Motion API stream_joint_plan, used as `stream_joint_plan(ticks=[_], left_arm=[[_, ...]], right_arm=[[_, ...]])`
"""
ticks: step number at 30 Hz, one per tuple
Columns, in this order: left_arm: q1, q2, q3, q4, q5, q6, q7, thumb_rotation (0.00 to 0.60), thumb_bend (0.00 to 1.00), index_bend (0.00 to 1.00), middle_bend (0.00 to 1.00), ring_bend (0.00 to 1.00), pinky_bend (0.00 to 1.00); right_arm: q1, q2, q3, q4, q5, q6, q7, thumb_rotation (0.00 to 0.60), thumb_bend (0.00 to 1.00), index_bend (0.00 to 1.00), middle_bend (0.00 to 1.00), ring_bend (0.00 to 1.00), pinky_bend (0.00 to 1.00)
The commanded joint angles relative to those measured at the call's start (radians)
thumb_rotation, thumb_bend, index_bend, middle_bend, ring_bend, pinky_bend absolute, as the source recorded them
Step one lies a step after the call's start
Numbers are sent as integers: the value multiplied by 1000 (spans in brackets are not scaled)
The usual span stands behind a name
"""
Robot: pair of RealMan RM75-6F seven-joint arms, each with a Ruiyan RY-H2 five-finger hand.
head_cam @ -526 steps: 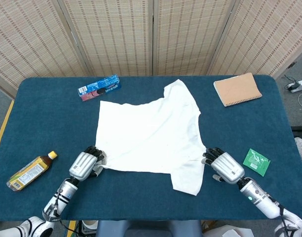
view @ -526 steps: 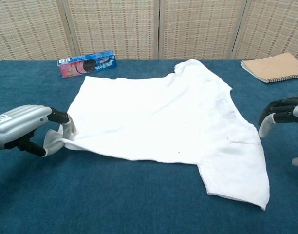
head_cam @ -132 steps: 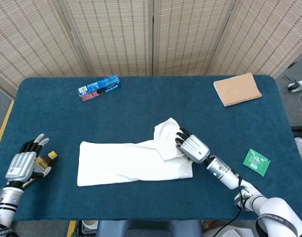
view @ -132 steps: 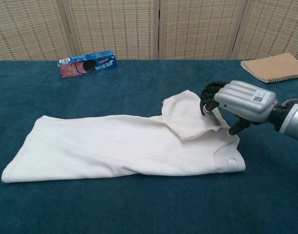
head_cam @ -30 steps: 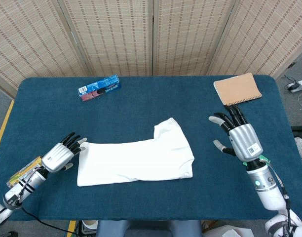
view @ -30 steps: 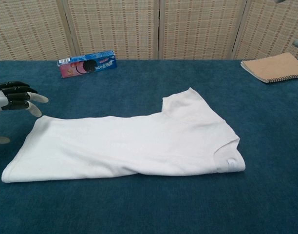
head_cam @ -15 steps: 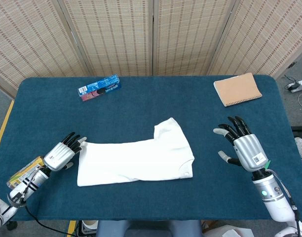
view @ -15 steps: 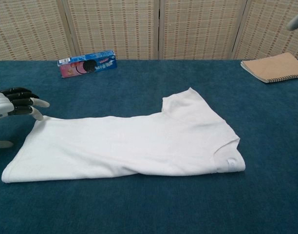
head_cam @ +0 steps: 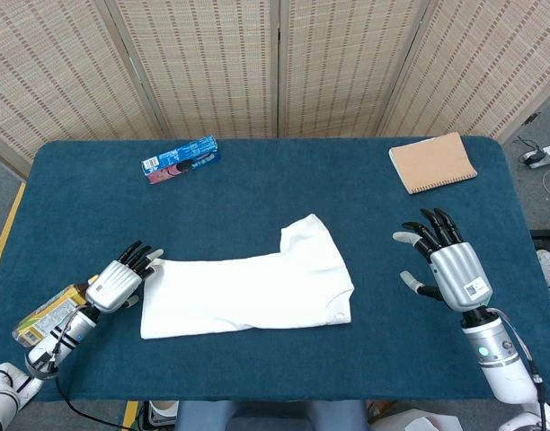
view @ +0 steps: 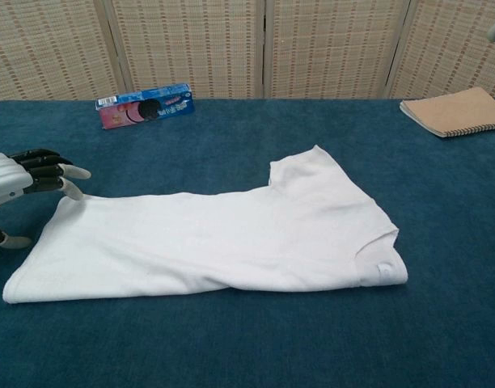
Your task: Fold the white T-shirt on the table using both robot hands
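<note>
The white T-shirt [head_cam: 248,294] lies folded into a long band near the middle of the table [head_cam: 284,189], a little toward my front edge, with one sleeve sticking up toward the far edge.

My left hand [head_cam: 119,281] sits low at the shirt's left end with fingers spread, holding nothing; from the chest view its fingertips [view: 72,187] look to be just at the cloth's corner, though I cannot tell if they touch. My right hand [head_cam: 449,265] shows fully only in the head view: it is raised, fingers fanned wide and empty, well apart from the shirt toward the right edge. The chest view shows of it only a grey sliver at the top right corner.

The head view alone shows a bottle [head_cam: 47,316] near the front left corner, partly hidden behind my left forearm. A blue snack box [head_cam: 181,159] lies toward the far left corner and a tan notebook [head_cam: 432,162] toward the far right corner, both shut, so their contents are hidden.
</note>
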Motion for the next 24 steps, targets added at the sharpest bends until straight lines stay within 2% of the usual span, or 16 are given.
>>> stream_joint_plan(ticks=[1, 14, 19, 24], left_arm=[[-3, -7, -3, -9, -9, 8, -20, 600, 74, 306, 127, 84, 11], [-19, -18, -1, -42, -24, 4, -33, 600, 73, 356, 127, 85, 11], [-19, -21, -3, -49, -31, 10, -44, 600, 73, 413, 141, 90, 11], [-18, -19, 6, -62, -29, 10, -55, 600, 154, 486, 152, 97, 11]], right_arm=[[-3, -1, 3, 1, -1, 3, 0, 600, 206, 302, 236, 54, 3], [-18, -10, 13, 22, 0, 13, 13, 600, 206, 314, 237, 55, 3], [-22, -15, 15, 32, 2, 12, 20, 600, 206, 321, 237, 54, 3], [-23, -19, 14, 45, -5, 9, 13, 600, 205, 327, 237, 55, 3]])
